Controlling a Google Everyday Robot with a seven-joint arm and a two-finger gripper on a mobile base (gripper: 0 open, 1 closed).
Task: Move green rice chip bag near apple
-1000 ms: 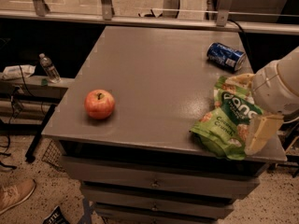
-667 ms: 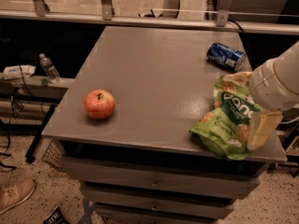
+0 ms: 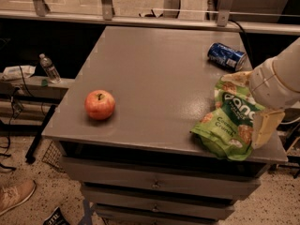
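Currently the gripper [image 3: 263, 125] lies on the green bag [image 3: 224, 125], on its side opposite the apple [image 3: 100, 104]; it is open and holds nothing.

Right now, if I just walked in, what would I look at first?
Probably the bright green rice chip bag at the front right corner of the table, with the robot's end effector at its right side. Then the red apple alone near the front left edge, and a blue soda can lying at the back right.
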